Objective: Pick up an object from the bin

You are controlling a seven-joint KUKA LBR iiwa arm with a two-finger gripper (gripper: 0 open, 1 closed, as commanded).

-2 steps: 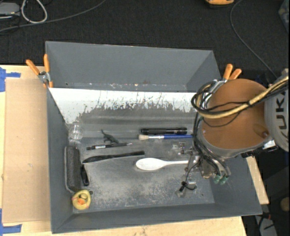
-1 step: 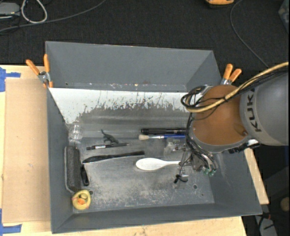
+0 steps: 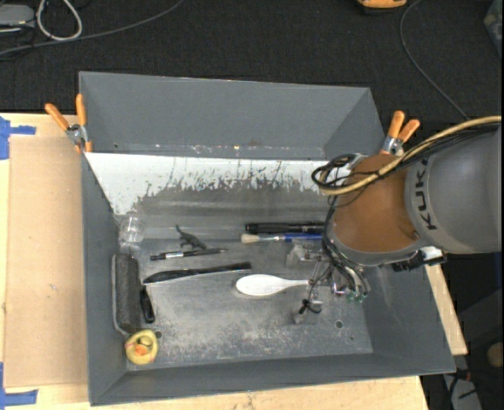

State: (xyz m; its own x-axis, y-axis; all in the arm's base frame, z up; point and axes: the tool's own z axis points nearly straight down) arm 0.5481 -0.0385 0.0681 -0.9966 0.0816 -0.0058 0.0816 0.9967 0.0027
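My gripper hangs low over the bin floor right of the middle, under the arm's orange cover. A white plastic spoon lies just to its left, bowl pointing left and handle running toward the gripper. Behind the gripper, a thin brush with a pale tip and a black marker lie side by side, their right ends hidden under the arm.
Left of the middle lie a long black strip, a thin pen and a small black clip. A dark bar runs along the left wall, with a yellow tape measure in the front left corner.
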